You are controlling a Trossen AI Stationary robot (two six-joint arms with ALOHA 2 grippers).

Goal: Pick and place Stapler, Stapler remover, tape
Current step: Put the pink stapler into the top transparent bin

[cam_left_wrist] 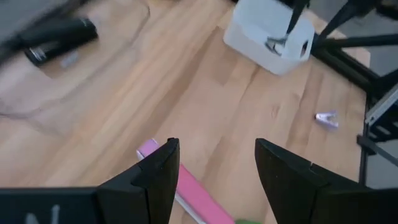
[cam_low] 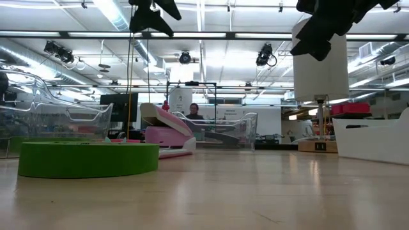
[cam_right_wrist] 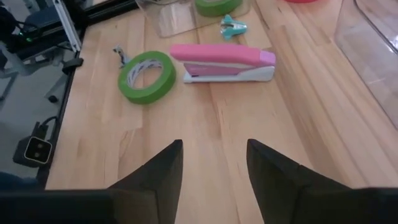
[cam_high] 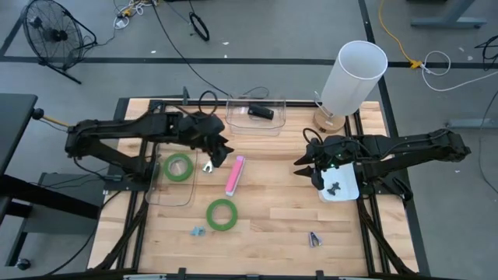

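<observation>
1. The left gripper (cam_high: 220, 152) hovers with fingers spread, empty, above the pink stapler (cam_high: 234, 175).
2. The right gripper (cam_high: 305, 165) hovers beside a white bin (cam_high: 341, 187), fingers apart, empty.
3. A flat green tape ring (cam_high: 222, 215) lies on the wooden table (cam_high: 272, 225); another tape ring (cam_high: 178, 167) sits in a clear tray (cam_high: 163, 194).

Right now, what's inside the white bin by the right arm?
The white bin holds one dark staple remover, seen from above. The left wrist view shows it too. Anything beneath it is covered.
</observation>
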